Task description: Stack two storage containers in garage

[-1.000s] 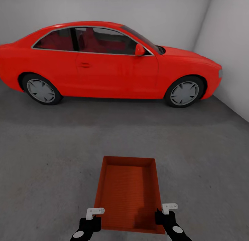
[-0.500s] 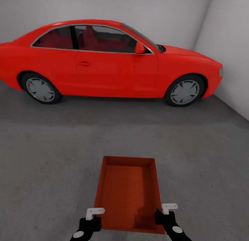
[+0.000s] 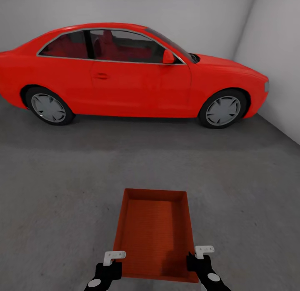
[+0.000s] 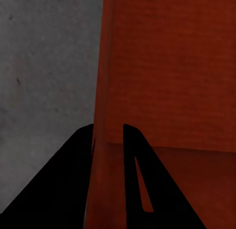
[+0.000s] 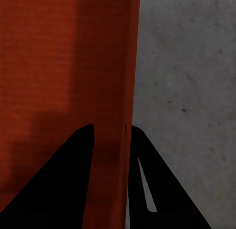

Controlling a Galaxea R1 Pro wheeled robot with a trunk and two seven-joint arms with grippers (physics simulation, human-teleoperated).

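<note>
On the dark grey mottled concrete floor [image 3: 62, 207] of the garage, in front of the red coupe car [image 3: 125, 74] and white walls [image 3: 200, 20], you held one rust-red open-top rectangular storage container [image 3: 155, 234] low between both arms. Left gripper [image 3: 113, 262] was clamped on the near left wall, one black finger inside and one outside per the left wrist view [image 4: 108, 140]; right gripper [image 3: 196, 257] was pinching the near right wall the same way [image 5: 110, 138]. Compared with the two earlier head pictures almost nothing changed: container and grippers sat in the same spot, only the car and floor crept up a hair in the first half second, so that was your body still moving slowly, carrying the bin along. Meant you had almost stopped travelling at the drop spot. Can't tell if the bin's bottom was touching the concrete or hanging just above it. Judged step: set-down of the first container, grip not yet let go. Next you would need to lower, open both, back out, then fetch the second bin for stacking.
</note>
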